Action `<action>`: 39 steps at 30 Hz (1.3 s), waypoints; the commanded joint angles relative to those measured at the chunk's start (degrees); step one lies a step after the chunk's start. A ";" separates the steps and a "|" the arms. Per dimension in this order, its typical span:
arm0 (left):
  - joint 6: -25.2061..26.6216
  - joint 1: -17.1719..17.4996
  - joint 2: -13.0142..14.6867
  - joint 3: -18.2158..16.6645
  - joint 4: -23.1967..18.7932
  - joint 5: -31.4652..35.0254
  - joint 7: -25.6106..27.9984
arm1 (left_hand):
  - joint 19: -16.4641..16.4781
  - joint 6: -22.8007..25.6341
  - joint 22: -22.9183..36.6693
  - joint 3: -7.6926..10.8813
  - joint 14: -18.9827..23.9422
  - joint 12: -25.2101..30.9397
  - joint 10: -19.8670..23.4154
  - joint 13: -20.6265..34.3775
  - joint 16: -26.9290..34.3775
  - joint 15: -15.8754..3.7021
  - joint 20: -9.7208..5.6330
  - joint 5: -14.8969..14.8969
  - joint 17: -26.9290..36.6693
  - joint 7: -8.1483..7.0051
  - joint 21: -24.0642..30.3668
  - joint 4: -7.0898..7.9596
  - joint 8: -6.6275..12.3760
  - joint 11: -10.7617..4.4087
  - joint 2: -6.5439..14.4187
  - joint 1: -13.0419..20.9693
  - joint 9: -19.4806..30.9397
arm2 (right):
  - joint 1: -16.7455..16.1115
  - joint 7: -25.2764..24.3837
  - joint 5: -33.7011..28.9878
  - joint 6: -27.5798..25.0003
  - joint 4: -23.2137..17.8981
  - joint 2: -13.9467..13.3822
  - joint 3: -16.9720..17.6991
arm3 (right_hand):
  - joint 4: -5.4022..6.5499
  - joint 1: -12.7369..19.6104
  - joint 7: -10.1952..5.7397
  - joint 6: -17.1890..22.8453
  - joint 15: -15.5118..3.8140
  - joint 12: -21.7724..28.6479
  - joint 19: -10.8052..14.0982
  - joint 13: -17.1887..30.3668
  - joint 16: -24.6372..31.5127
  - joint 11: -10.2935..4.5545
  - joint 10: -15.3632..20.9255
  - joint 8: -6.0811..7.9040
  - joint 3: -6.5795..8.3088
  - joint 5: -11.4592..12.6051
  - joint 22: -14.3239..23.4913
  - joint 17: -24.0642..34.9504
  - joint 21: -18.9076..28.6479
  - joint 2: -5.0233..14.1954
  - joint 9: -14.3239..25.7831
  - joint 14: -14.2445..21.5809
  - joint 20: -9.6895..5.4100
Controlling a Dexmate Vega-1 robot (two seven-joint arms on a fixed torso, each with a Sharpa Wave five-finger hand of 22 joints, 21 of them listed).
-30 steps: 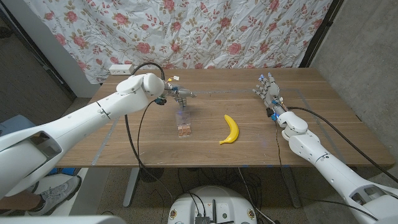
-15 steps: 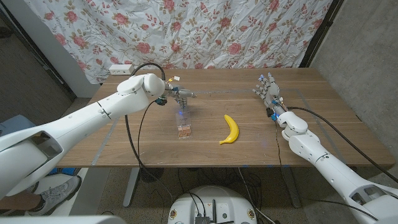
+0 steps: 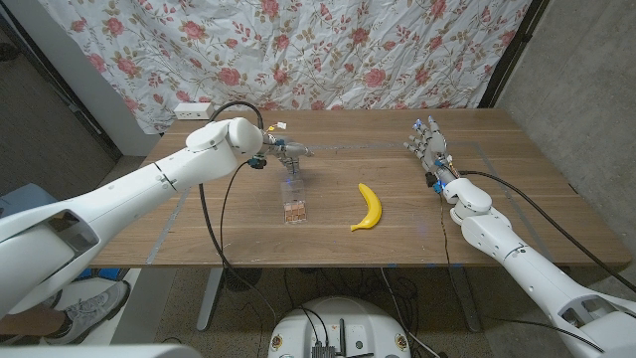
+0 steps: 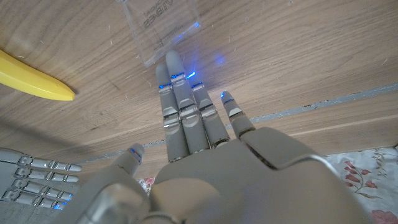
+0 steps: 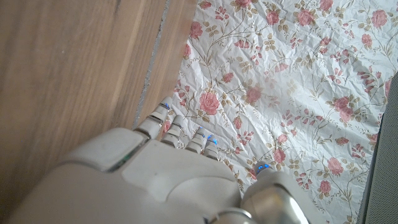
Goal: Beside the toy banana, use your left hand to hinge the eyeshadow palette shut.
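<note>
Table (image 3: 199,224): bears all items. Left hand (image 3: 283,151): at the palette's 12 o'clock, fingers (image 4: 180,106) extended close together, holding nothing, tips at the clear lid. Right hand (image 3: 429,144): fingers apart, empty. Banana (image 3: 369,207): at the palette's 3 o'clock. Palette (image 3: 292,202): lid folded back. Risk: an off-centre push slides the light palette instead of closing it.

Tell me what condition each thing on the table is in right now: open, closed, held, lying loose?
eyeshadow palette: open, clear lid folded back, not held.
toy banana: lying loose on the table, untouched, to the right of the palette.
left robot hand: fingers extended toward the lid's top edge, holding nothing; contact cannot be told.
right robot hand: empty, fingers apart, away from both things.
</note>
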 commanded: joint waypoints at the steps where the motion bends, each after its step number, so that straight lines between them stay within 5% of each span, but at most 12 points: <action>1: -0.57 0.07 0.14 -0.21 0.20 -0.96 0.19 | 0.68 2.11 -0.01 0.45 0.94 0.59 0.79 0.22 0.36 -0.50 -0.26 0.20 0.27 1.29 0.14 -0.07 0.27 -0.08 7.32 0.27 0.10 | 0.00 0.00 0.00 0.01 0.00 0.00 0.00 | 0.47 -0.06 -0.37 0.05 -7.97 0.28 0.36 0.28 0.20 -0.50 0.12 0.29 -0.06 0.22 0.09 0.18 0.24 6.29 0.10 -0.28 -0.08; 25: -1.49 0.23 0.72 -1.12 -1.43 -0.71 1.76 | 1.48 3.37 -0.02 1.30 2.51 0.70 2.76 0.30 0.39 -1.37 -0.82 0.17 0.35 0.82 -0.07 -0.10 0.47 -1.04 7.41 0.36 0.72 | 0.01 0.01 -0.01 0.01 0.02 0.01 -0.01 | 0.47 -0.06 -0.40 0.13 -7.94 0.26 0.33 0.28 0.23 -0.47 0.07 0.32 -0.06 0.22 0.09 0.18 0.23 6.29 0.10 -0.20 -0.07; 39: -2.59 0.74 0.71 -1.85 -1.42 1.18 4.26 | 0.17 0.13 -0.06 2.98 0.73 -1.72 -1.90 0.46 -0.97 -0.36 -0.51 0.09 0.46 0.50 -0.91 -0.15 -1.39 -0.33 7.69 0.54 0.62 | 0.01 0.01 0.00 0.02 0.03 0.01 0.00 | 0.47 -0.06 -0.41 0.13 -7.94 0.27 0.35 0.28 0.23 -0.50 0.09 0.32 -0.06 0.22 0.09 0.18 0.24 6.29 0.10 -0.20 -0.08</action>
